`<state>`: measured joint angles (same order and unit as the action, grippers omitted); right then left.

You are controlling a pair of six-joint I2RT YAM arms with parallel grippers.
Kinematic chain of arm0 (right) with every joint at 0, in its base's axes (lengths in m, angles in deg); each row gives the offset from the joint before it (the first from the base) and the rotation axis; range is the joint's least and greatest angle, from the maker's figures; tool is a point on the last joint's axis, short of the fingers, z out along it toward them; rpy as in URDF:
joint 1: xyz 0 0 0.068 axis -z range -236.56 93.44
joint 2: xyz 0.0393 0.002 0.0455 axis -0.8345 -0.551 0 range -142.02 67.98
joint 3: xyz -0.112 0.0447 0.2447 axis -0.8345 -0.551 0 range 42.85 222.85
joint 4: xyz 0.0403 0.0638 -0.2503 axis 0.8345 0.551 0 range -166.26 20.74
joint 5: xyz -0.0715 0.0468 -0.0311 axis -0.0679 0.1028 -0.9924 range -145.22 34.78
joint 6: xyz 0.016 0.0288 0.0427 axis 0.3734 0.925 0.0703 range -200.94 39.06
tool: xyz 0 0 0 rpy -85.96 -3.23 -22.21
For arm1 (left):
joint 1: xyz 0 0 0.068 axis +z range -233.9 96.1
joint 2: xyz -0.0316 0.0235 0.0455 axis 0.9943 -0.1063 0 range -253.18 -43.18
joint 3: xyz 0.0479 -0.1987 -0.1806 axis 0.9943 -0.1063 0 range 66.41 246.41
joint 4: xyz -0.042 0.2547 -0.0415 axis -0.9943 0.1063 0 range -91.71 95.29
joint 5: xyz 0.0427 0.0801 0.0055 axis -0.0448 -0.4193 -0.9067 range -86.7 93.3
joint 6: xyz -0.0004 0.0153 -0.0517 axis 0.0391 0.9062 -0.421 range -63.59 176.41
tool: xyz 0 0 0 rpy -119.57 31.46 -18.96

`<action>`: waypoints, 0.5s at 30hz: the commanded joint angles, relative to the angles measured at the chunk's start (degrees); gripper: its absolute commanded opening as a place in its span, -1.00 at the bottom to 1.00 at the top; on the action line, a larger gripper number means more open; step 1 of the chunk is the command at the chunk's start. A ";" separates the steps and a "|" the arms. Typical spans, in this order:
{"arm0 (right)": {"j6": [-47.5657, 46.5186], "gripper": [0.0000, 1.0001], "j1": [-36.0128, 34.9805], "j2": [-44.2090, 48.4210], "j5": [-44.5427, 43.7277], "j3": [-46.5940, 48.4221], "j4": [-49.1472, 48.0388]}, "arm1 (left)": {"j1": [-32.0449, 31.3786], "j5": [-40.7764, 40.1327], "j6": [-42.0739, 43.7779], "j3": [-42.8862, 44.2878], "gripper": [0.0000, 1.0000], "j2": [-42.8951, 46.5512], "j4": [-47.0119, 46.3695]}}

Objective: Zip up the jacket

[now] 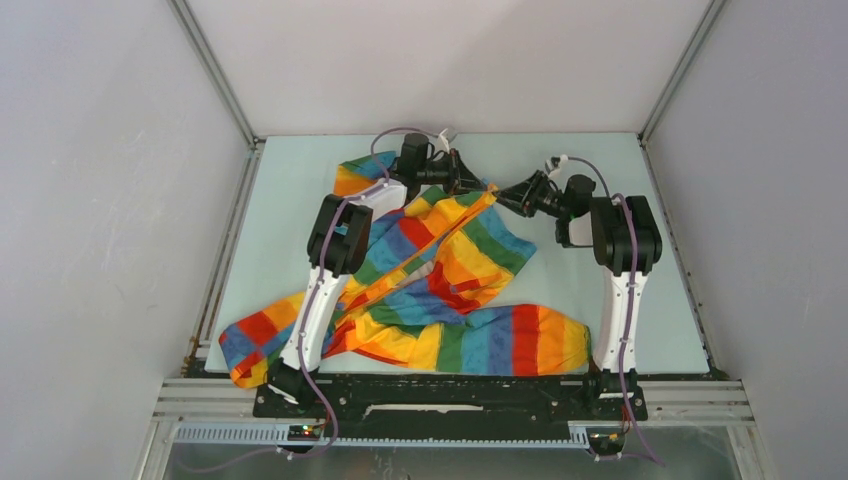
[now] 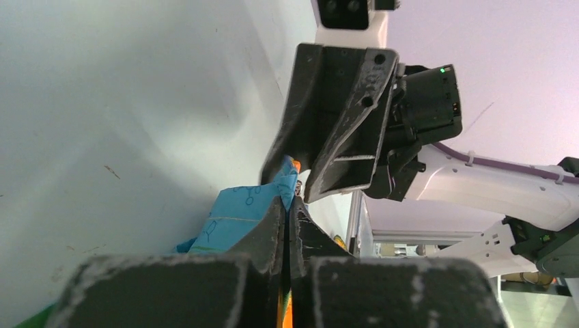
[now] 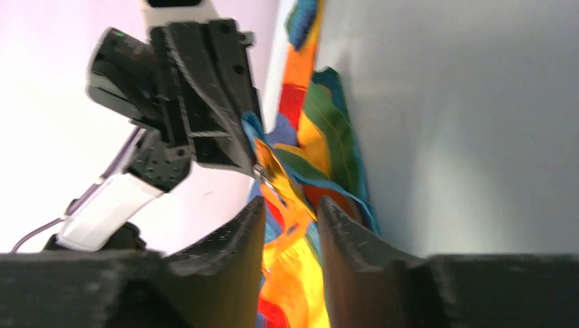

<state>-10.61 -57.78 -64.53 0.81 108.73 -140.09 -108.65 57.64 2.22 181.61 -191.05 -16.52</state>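
The jacket [image 1: 470, 262] lies crumpled on the pale bench [image 1: 290, 210], spread from the near left corner to the far middle; one sleeve [image 1: 520, 340] runs along the near edge up to the base of the right arm [image 1: 620, 300]; the other sleeve [image 1: 255, 340] ends by the near left corner. The left arm [image 1: 320, 300] stretches over the body of the jacket and hides part of it. Both tools meet at the garment's far tip. The left tool [image 2: 287, 219] is clamped tight on fabric, with blue cloth just beside its tips and orange showing low in the seam between its fingers. The right tool [image 3: 291, 205] stands with fingers parted, orange fabric showing in the gap; contact cannot be told. Grey walls [image 1: 120, 200] close in the bench on three sides; a purple cable [image 1: 600, 180] loops over the right arm.
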 commanded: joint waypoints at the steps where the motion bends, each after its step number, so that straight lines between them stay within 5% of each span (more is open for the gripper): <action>1: -10.99 -0.15 0.59 6.97 -3.35 -3.63 11.13 | -0.12 1.07 -2.49 2.18 -1.00 0.41 0.39; 7: -20.10 0.03 -0.39 12.07 -6.81 -5.34 22.67 | 0.05 0.78 -5.41 -0.49 -1.00 1.23 -0.86; 15: -15.64 0.05 -1.10 12.97 -6.89 -7.95 15.75 | 0.23 -0.16 -4.08 -0.97 -1.00 1.63 0.74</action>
<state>-27.38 -58.24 -53.03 -5.59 101.70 -120.40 -108.56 57.51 -2.07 181.58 -191.14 -15.69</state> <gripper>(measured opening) 0.532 0.012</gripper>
